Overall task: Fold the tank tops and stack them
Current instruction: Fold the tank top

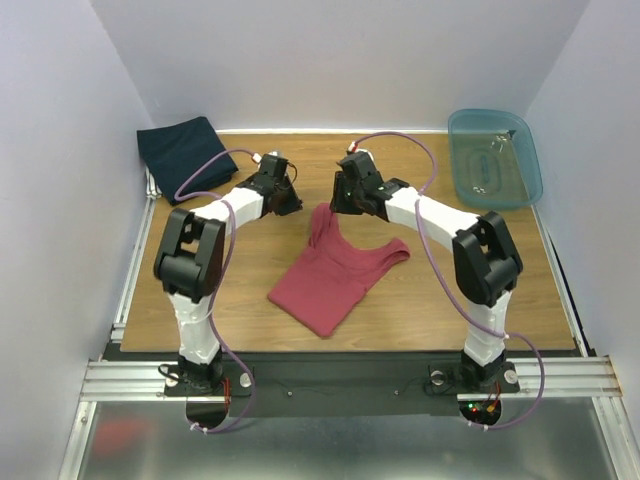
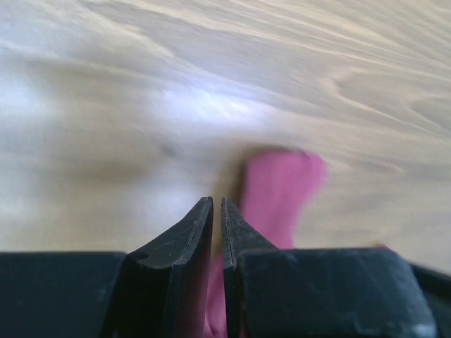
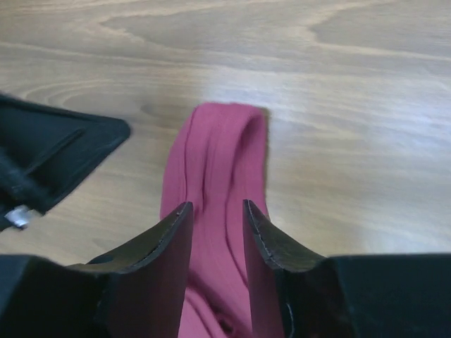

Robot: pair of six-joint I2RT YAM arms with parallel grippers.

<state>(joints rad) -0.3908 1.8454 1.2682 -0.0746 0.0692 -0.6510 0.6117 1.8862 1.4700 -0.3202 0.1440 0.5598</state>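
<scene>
The maroon tank top (image 1: 335, 270) lies flat mid-table with one strap (image 1: 322, 215) reaching toward the back. Both grippers hang low over that strap end. My right gripper (image 3: 217, 204) is open, and its fingers straddle the bunched strap (image 3: 222, 141), which lies on the wood beneath them. My left gripper (image 2: 217, 201) shows only a thin slit between its fingers, with nothing pinched at the tips. The strap end (image 2: 282, 190) lies just right of and beyond them, blurred. The navy tank top (image 1: 185, 155) sits folded at the back left corner.
A translucent blue plastic tub (image 1: 495, 158) stands at the back right. The left gripper's black body (image 3: 56, 158) shows close beside the strap in the right wrist view. White walls enclose the wooden table (image 1: 450, 300) on three sides.
</scene>
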